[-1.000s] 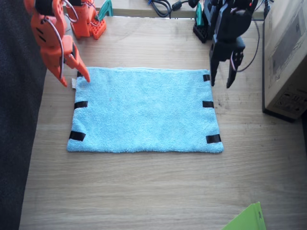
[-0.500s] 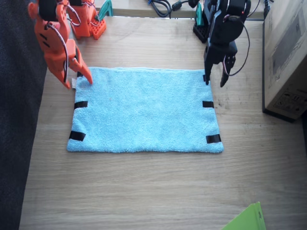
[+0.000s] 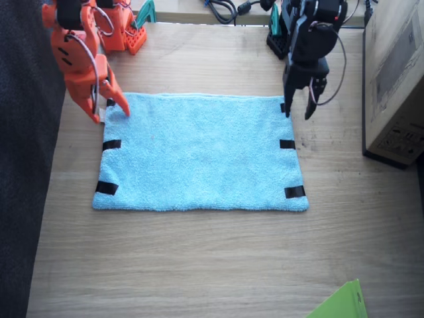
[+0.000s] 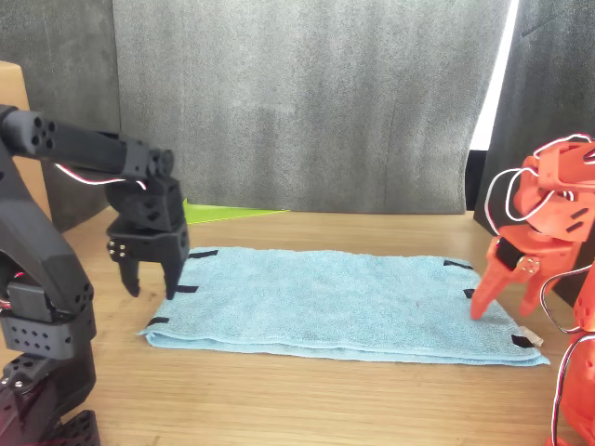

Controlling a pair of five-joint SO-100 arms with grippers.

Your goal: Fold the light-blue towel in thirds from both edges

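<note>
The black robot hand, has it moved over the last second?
Yes. The black left hand has drawn in toward the fluffy light-blue towel; its fingers now straddle the towel's far corner tape strip instead of hanging just outside it.

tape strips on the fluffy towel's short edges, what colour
Black, on the light-blue terry towel; clearest in the fixed view.

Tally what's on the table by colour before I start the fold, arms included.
Light blue: 1, the towel
Black: 1, the left arm
Orange: 1, the right arm
Brown: 1, the cardboard box
Green: 1, a sheet corner
Total: 5
</note>
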